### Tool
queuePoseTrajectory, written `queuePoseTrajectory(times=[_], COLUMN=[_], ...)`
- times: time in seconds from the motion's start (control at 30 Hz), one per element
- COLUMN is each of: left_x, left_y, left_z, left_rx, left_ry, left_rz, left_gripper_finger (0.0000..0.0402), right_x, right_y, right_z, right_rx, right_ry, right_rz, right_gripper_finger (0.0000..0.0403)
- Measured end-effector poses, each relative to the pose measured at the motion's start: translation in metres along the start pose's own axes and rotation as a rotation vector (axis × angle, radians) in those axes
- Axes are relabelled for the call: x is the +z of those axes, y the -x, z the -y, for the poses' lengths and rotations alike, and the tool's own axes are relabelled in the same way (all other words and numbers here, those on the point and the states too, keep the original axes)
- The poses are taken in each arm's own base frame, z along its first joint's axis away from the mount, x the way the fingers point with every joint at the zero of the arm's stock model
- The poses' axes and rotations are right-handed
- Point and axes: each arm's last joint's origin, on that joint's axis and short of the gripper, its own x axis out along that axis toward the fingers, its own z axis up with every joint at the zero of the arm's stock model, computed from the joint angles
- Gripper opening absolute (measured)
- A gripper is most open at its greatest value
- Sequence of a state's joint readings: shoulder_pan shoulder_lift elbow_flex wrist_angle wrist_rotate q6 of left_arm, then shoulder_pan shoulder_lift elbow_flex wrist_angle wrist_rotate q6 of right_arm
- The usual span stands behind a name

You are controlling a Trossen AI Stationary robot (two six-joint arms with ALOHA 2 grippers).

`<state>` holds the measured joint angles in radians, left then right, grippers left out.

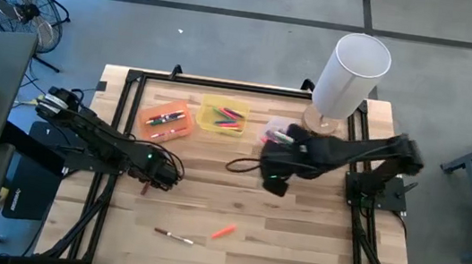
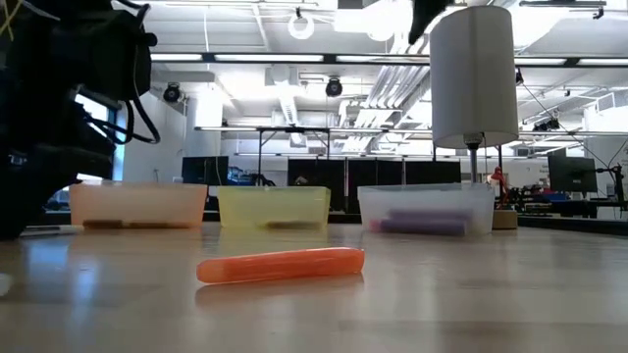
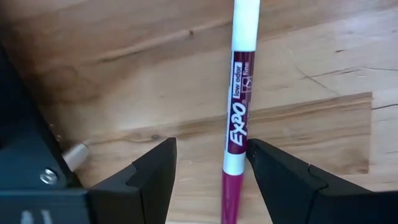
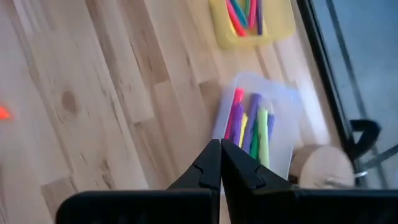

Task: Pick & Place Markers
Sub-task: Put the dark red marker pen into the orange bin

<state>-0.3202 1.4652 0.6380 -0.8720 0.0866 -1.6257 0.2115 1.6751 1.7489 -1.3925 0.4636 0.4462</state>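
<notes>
While parted, left gripper (image 3: 208, 177) jaws astride red marker (image 3: 238, 118), right gripper (image 4: 221, 163) jaws together

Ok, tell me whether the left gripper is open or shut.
Open: the left gripper has its fingers spread either side of a marker lying on the table.

Three bins (image 1: 166, 120) in a row behind two loose markers (image 1: 223, 231), lamp (image 1: 348, 74) at right

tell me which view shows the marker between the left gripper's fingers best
The left wrist view: the maroon marker fills the frame, label readable, lying on the table between the open left gripper fingers. The high view shows it only as a tiny sliver by that gripper. The low and right wrist views do not clearly show it.
</notes>
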Motion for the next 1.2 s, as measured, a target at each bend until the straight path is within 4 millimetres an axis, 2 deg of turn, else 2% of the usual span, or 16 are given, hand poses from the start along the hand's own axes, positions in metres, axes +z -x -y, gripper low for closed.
queuePoseTrajectory(times=[0.3, 0.4, 0.53, 0.67, 1.1, 1.2], left_x=[-0.002, -0.002, -0.002, -0.001, 0.0, -0.001], left_y=[0.006, 0.008, 0.009, 0.01, 0.01, 0.017], left_z=[0.014, 0.019, 0.021, 0.023, 0.022, 0.025], left_rx=[-0.127, -0.171, -0.189, -0.197, -0.193, -0.181], left_ry=[0.02, 0.013, 0.022, 0.026, 0.062, 0.059], left_rz=[-0.024, -0.001, 0.01, 0.04, 0.049, 0.063], left_gripper_finger=[0.0199, 0.017, 0.0104, 0.0028, 0.003, 0.0029], right_x=[-0.098, -0.126, -0.151, -0.165, -0.17, -0.169], right_y=[-0.02, -0.028, -0.038, -0.045, -0.051, -0.051], right_z=[0.026, 0.03, 0.034, 0.034, 0.036, 0.037], right_rx=[0.248, 0.334, 0.42, 0.482, 0.46, 0.455], right_ry=[-0.265, -0.339, -0.441, -0.483, -0.412, -0.416], right_rz=[0.163, 0.218, 0.289, 0.334, 0.355, 0.356], right_gripper_finger=[0.0, 0.0, 0.0, 0.0, 0.0, 0.0])
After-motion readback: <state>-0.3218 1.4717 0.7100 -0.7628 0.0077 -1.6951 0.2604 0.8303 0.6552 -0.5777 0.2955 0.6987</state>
